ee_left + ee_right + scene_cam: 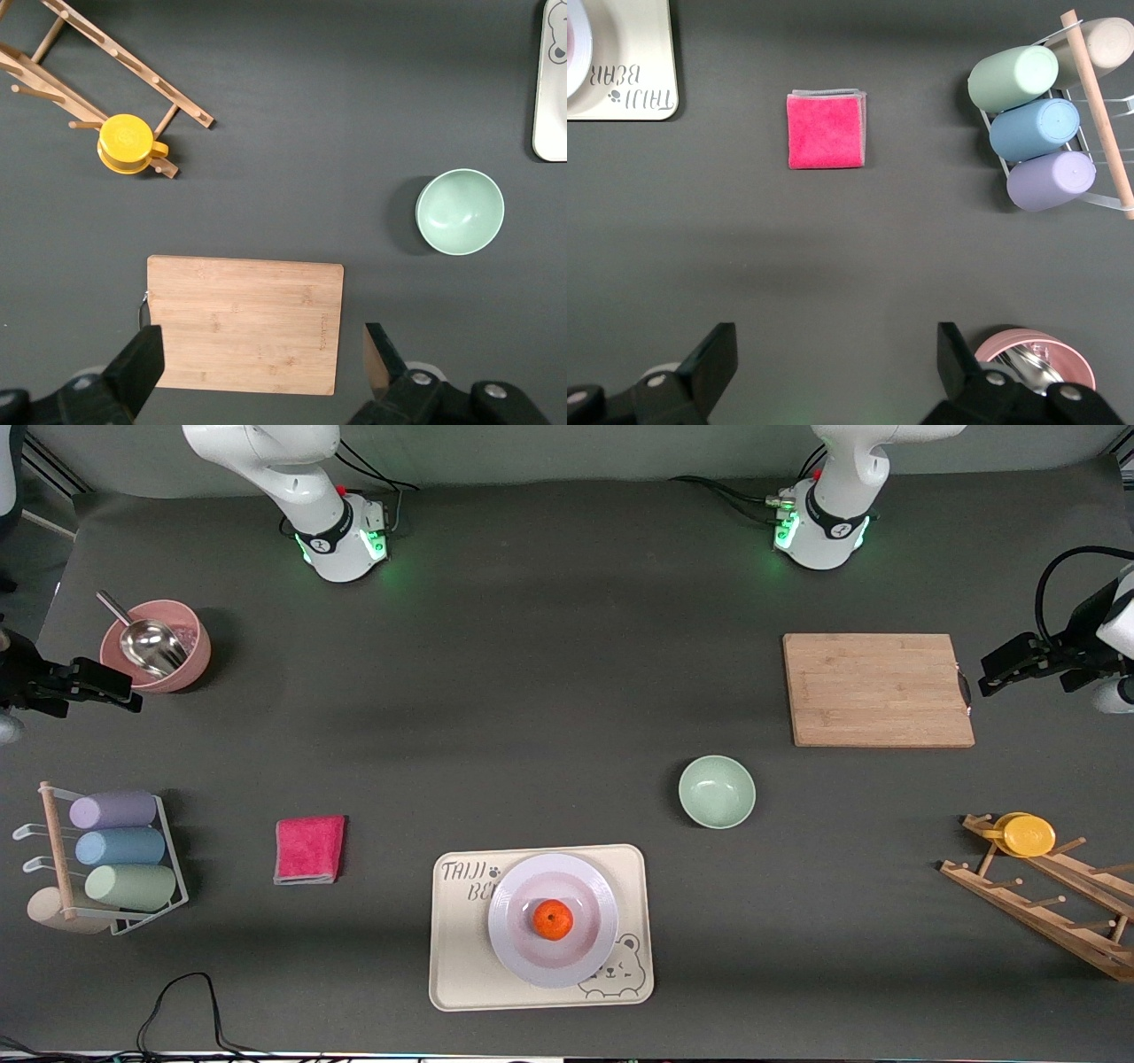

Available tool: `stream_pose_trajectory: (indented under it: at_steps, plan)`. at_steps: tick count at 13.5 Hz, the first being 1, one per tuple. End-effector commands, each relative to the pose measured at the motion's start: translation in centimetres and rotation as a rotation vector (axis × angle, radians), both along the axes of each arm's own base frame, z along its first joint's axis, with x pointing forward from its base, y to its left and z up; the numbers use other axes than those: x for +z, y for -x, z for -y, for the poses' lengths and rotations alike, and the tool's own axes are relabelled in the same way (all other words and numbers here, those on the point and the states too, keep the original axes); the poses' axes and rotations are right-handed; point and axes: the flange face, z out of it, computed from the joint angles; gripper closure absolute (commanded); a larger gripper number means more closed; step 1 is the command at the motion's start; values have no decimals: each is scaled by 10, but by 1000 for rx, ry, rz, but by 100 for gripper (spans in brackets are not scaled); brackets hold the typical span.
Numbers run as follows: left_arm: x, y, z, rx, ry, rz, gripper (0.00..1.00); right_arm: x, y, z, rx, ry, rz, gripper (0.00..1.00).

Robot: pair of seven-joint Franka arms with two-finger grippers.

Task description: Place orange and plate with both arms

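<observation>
Bright orange against pale lavender: the orange (553, 919) sat in the middle of the plate (586, 887), and the plate rested on the cream tray (456, 965) with the bear drawing, near the front camera's edge of the table. From my station I could see a folded pink cloth (308, 849) beside the tray toward the right arm's end, and a mint-green bowl (717, 791) a little farther from the camera toward the left arm's end.

The wooden cutting board (877, 689) lay farther out again, with the left gripper (261, 359) hanging high over it, fingers spread wide and holding nothing. Near that end stood a wooden peg rack (1054, 899) carrying a yellow mug (1026, 835).

At the other end, the right gripper (837, 359) hovered beside the pink bowl (159, 646) with its metal scoop (146, 640), fingers likewise wide apart and empty. A wire rack of pastel cups (120, 849) stood nearer the camera there.
</observation>
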Motion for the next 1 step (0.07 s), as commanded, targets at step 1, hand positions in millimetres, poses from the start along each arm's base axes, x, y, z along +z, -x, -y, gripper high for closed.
stream_pose_trajectory:
  at_steps: [1]
  plan:
    - [1, 3, 0, -14, 15, 2, 0, 2, 3, 3, -25, 8, 11, 0]
